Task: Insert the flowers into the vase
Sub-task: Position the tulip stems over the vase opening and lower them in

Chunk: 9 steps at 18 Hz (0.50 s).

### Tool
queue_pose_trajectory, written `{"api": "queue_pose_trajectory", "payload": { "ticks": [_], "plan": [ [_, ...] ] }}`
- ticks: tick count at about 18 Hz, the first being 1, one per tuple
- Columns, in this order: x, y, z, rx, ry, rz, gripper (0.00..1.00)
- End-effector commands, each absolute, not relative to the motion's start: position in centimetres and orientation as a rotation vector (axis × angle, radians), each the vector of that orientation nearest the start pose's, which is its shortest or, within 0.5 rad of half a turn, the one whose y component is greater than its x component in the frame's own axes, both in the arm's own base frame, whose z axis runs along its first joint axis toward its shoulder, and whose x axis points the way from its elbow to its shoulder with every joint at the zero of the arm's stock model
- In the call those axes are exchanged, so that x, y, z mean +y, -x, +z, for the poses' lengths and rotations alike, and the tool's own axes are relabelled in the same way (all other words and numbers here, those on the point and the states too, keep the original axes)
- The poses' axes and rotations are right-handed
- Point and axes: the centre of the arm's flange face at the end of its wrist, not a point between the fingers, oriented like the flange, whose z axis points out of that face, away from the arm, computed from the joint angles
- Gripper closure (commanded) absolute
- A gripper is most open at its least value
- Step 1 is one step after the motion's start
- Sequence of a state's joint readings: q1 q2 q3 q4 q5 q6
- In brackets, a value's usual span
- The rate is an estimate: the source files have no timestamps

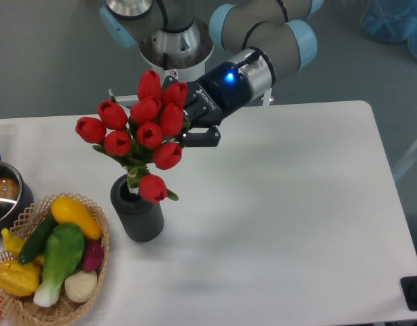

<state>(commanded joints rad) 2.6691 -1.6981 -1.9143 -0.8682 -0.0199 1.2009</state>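
Note:
A bunch of red tulip flowers (137, 132) with green stems stands nearly upright, tilted slightly to the left, over the dark grey ribbed vase (138, 216). The lower stem ends and one low bud reach the vase's mouth; how deep they sit is hidden. My gripper (187, 121) is at the right side of the bunch, above and to the right of the vase, shut on the flowers. Its lower finger (203, 139) shows beside the buds, while the upper one is mostly hidden behind them.
A woven basket (93, 272) of toy vegetables sits at the front left, close beside the vase. A metal pot (3, 197) with a blue handle is at the left edge. The robot's base (171, 47) stands behind the table's back edge.

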Motion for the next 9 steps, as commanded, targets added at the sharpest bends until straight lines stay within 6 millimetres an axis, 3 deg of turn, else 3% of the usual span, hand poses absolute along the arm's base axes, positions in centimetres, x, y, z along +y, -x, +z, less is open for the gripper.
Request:
{"api": "queue_pose_trajectory", "payload": {
  "ticks": [9],
  "plan": [
    [43.2,32.9,40.2,0.246,1.565,-0.507,1.0]
  ]
}}
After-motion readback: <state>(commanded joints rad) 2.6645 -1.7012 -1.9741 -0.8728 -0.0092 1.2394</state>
